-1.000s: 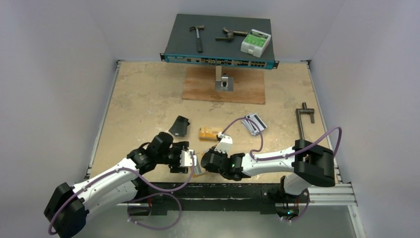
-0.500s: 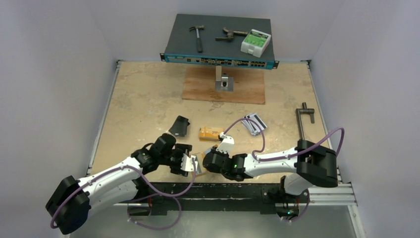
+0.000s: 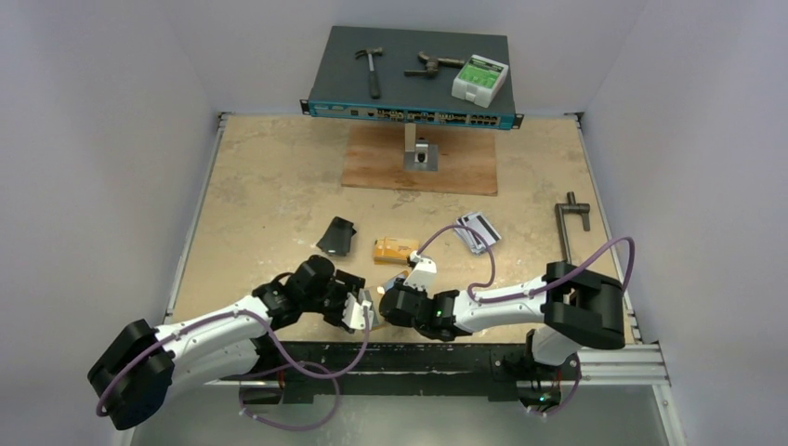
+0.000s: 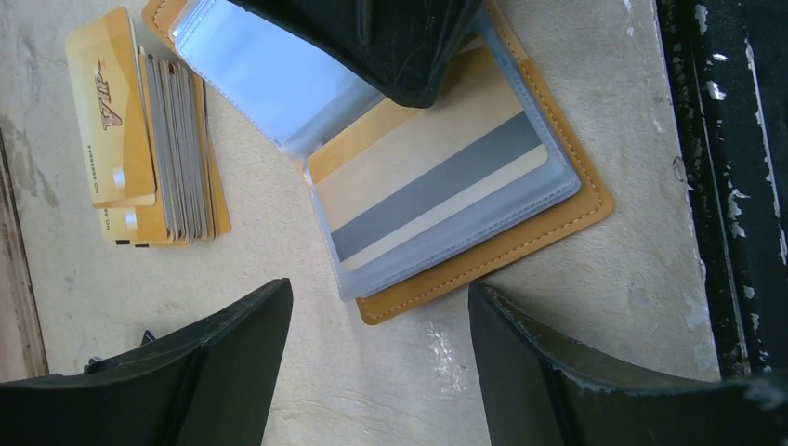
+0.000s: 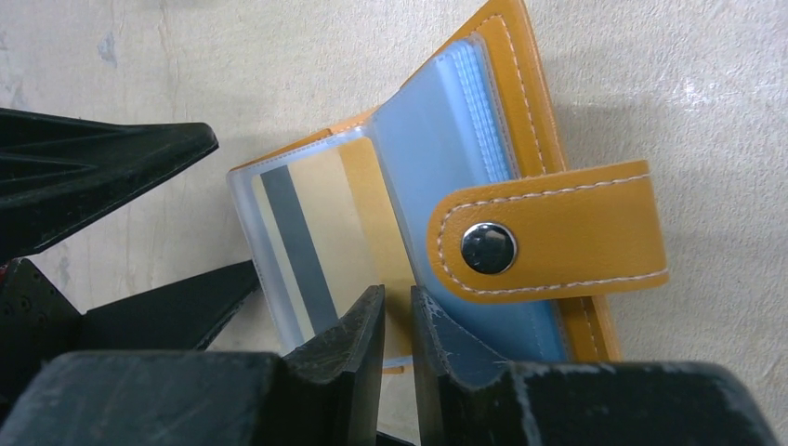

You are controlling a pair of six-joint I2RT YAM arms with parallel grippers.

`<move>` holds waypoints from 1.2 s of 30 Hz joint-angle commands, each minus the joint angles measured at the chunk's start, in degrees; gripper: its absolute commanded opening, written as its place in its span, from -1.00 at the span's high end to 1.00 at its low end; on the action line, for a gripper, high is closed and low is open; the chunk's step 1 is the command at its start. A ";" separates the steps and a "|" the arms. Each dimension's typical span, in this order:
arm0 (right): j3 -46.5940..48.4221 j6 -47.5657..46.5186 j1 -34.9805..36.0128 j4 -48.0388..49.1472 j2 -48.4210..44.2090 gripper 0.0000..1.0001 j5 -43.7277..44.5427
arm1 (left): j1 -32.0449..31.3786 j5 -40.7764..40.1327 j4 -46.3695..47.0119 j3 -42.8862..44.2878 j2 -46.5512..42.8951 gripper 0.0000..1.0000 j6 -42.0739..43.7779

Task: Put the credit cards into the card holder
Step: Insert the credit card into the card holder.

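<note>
Just ahead of the left gripper [image 4: 376, 372], between its widely spread, empty fingers, the orange leather-like bifold card holder [image 4: 567, 218] is laid open on the table [image 4: 604, 353]. A yellow-orange plastic card with a grey stripe [image 4: 437, 186] is seen seated inside the holder's uppermost clear sleeve [image 4: 353, 269]. The right gripper [image 5: 395, 311] is held over the far part of the holder. Its jaws, pressed together a second ago, are now parted by a narrow slit, and nothing can be made out clamped between them. The card is therefore judged to have been let go, and one insertion is taken as done. Beyond one finger of the left gripper, a stack of yellow-orange and silver-grey cards [image 4: 158, 149] is left on the table, near the holder but apart from it. Further silver-grey cards [image 3: 477, 232] are seen well beyond the right gripper, so more cards are judged to remain to be fetched.
</note>
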 commanded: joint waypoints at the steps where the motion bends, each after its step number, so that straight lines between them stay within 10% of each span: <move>1: 0.58 -0.44 0.08 -1.06 -1.26 0.63 1.68 | -0.72 -0.98 1.29 -0.50 0.70 -0.37 1.78; 36: 5.58 -5.17 2.69 5.45 6.06 0.46 0.36 | -1.00 -0.89 -0.94 1.06 0.60 0.02 0.59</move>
